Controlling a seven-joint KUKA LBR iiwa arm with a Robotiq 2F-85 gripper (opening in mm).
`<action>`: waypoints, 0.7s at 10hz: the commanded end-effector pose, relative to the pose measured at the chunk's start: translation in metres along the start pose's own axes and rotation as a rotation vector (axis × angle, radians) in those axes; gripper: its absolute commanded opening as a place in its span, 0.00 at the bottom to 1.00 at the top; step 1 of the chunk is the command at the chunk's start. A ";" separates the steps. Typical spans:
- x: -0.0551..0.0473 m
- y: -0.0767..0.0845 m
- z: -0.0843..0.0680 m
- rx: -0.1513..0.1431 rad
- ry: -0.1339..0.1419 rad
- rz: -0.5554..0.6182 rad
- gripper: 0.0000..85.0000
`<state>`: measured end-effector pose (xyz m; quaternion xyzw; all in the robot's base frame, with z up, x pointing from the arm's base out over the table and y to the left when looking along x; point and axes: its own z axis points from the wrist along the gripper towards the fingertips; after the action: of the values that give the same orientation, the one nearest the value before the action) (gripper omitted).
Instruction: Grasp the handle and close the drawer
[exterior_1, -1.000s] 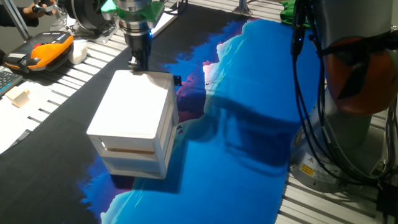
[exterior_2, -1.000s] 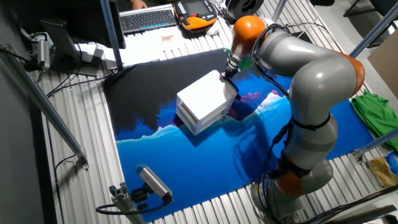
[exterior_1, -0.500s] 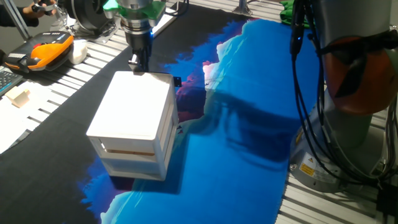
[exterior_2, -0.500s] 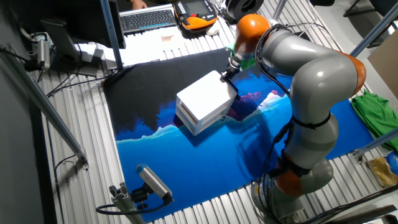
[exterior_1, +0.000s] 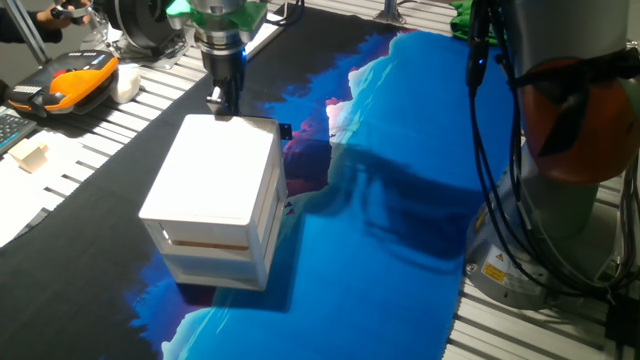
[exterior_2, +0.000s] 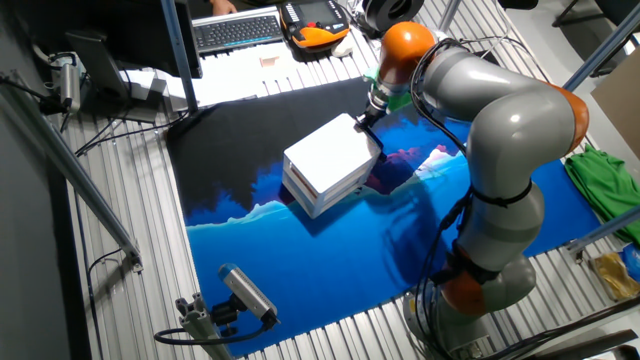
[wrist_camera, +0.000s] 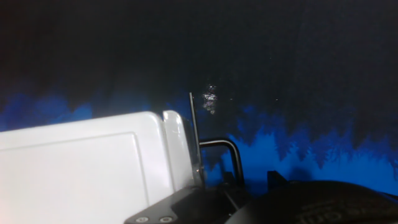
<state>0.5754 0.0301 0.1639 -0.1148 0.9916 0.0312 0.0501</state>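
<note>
The small white cabinet (exterior_1: 215, 195) sits on the blue-and-black mat (exterior_1: 380, 250), left of the middle in one fixed view. The drawer (exterior_1: 222, 170) is its upper tier, and from both fixed views it looks pushed almost flush with the cabinet's body. The gripper (exterior_1: 222, 100) hangs at the drawer's far end, its tip just at the top edge. In the hand view a thin black handle (wrist_camera: 219, 155) loops out from the white end face (wrist_camera: 177, 149), close beside the tool. The fingers are part open; whether they are pressed on that loop cannot be told.

To do this step well, the arm should push straight along the drawer's slide line, toward the cabinet's near end, with no sideways drift that could skew the box. A firm hold on the handle matters less than a level push. The light cabinet might slide on the mat, so the push should be slow.
</note>
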 end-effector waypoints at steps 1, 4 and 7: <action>-0.001 0.000 -0.001 -0.010 -0.004 0.003 0.40; -0.001 0.000 -0.002 -0.011 -0.003 0.005 0.40; -0.001 0.000 -0.003 -0.035 -0.010 0.010 0.40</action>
<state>0.5762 0.0298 0.1664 -0.1107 0.9911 0.0506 0.0534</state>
